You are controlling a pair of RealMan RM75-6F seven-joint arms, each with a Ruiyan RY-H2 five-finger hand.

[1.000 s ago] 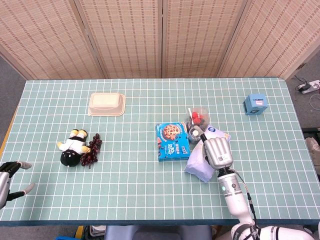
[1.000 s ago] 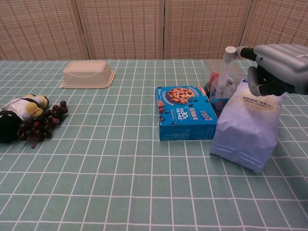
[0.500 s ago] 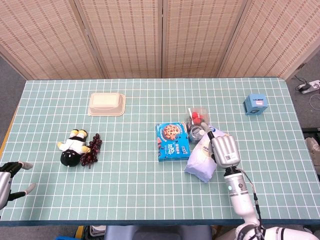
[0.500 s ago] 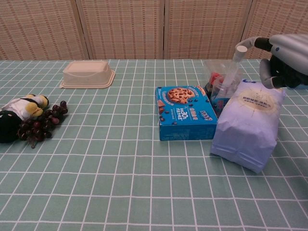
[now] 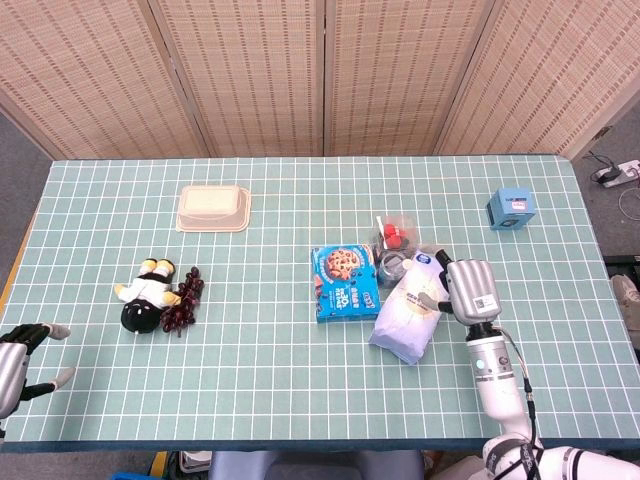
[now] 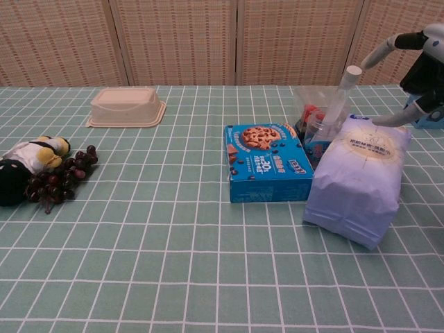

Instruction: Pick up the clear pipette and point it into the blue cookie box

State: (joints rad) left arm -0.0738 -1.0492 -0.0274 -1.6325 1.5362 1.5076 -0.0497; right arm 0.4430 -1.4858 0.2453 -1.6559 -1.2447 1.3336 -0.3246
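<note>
Right hand hovers at the right edge of the pale bag, fingers spread apart, nothing held. In the chest view a fingertip reaches toward the pipette top; contact cannot be told. Pipette stands tilted in a clear cup, just behind the bag and right of the blue cookie box. Left hand open, raised above the table corner, empty. Further left lie a stuffed toy with grapes and a beige container; a small blue box sits far right.
</note>
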